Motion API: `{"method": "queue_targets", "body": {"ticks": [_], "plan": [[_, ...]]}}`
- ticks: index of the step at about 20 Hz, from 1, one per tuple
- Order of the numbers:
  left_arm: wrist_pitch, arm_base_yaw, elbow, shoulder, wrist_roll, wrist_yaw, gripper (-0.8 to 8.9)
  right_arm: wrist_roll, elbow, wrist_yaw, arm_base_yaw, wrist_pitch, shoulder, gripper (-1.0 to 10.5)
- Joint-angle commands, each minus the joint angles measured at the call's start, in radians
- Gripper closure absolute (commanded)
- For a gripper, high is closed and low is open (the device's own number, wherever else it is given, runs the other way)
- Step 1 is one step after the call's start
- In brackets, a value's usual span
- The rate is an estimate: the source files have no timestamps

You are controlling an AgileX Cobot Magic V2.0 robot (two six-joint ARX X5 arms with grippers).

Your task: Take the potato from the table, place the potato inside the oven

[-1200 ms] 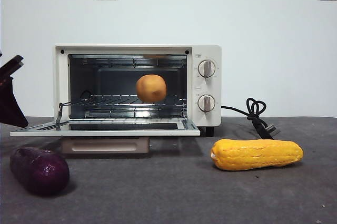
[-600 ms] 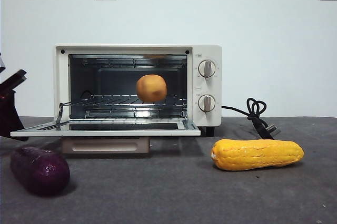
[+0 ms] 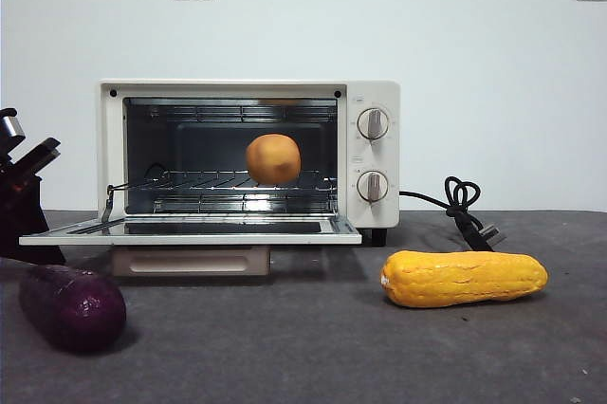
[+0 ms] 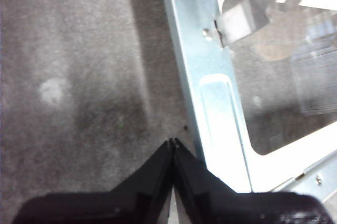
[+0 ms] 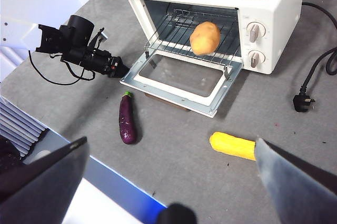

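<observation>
My left gripper (image 4: 172, 142) is clenched, the two black jaws pressed tip to tip on nothing, low over the table (image 4: 68, 77) just beside the corner of the oven's (image 3: 248, 153) lowered glass door (image 4: 274, 92). In the front view it is only a dark shape cut off by the frame edge (image 3: 21, 197). My right gripper (image 5: 168, 182) hangs high above the scene, jaws spread wide and empty. The potato (image 3: 273, 158) sits on the wire rack (image 3: 237, 180) inside the open oven. On the table in front lie a purple eggplant (image 3: 72, 306) and a yellow corn cob (image 3: 463, 278).
</observation>
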Motion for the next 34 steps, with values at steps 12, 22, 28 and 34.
{"method": "queue_targets", "body": {"ticks": [12,22,28,34], "plan": [[0.122,0.037,-0.008,0.006,-0.098,0.255,8.22,0.016,0.000,0.006,0.002,0.008,0.000,4.1],[0.354,0.055,-0.008,0.006,-0.300,0.343,8.22,0.018,0.000,0.005,0.002,0.007,0.000,4.1],[0.557,0.055,-0.008,0.006,-0.432,0.332,8.22,0.018,0.000,0.005,0.002,0.006,0.000,4.1],[0.692,0.055,0.006,0.006,-0.514,0.273,8.22,0.025,0.000,0.005,0.002,0.005,0.000,4.1]]}}
